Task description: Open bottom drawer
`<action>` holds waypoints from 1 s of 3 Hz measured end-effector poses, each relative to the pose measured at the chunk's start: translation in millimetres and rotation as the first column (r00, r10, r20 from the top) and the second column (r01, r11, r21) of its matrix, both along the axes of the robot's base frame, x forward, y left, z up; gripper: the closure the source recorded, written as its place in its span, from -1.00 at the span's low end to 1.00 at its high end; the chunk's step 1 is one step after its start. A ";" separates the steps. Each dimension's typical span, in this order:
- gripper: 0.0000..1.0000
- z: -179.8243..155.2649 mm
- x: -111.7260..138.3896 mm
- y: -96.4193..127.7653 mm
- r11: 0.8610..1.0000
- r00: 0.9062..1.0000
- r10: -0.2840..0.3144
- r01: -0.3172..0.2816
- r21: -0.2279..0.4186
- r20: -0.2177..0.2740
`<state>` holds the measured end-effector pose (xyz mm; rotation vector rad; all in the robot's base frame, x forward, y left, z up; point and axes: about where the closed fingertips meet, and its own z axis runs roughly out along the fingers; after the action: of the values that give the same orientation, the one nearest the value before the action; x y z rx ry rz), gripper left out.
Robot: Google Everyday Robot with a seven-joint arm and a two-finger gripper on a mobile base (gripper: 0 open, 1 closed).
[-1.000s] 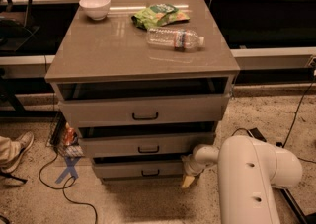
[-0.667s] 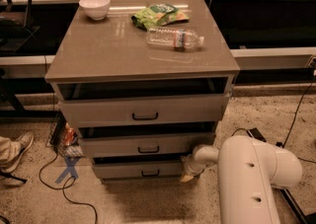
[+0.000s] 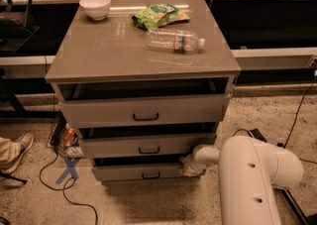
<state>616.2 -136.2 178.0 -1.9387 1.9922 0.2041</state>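
Note:
A taupe-grey cabinet with three drawers stands in the middle of the camera view. The bottom drawer (image 3: 143,172), lowest and flattest, has a small black bar handle (image 3: 150,175) and stands slightly pulled out, with a dark gap above its front. My gripper (image 3: 190,166) is at the right end of that drawer front, touching or very close to it. The white arm (image 3: 247,174) reaches in from the lower right. The middle drawer (image 3: 148,145) and top drawer (image 3: 143,111) are also slightly out.
On the cabinet top (image 3: 99,50) are a white bowl (image 3: 95,7), a green snack bag (image 3: 159,16) and a lying plastic bottle (image 3: 174,40). A person's shoe (image 3: 14,149) and cables lie on the floor at the left. A blue tape cross (image 3: 69,168) marks the floor.

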 end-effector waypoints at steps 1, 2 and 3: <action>1.00 3.8 0.0 0.0 1.000 1.000 0.000 0.000 0.000 0.000; 1.00 8.1 0.0 0.0 1.000 1.000 0.000 0.000 0.000 0.000; 1.00 12.9 0.0 0.0 1.000 1.000 0.000 0.000 0.000 0.000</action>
<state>616.1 -136.3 191.0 -1.9388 1.9923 0.2039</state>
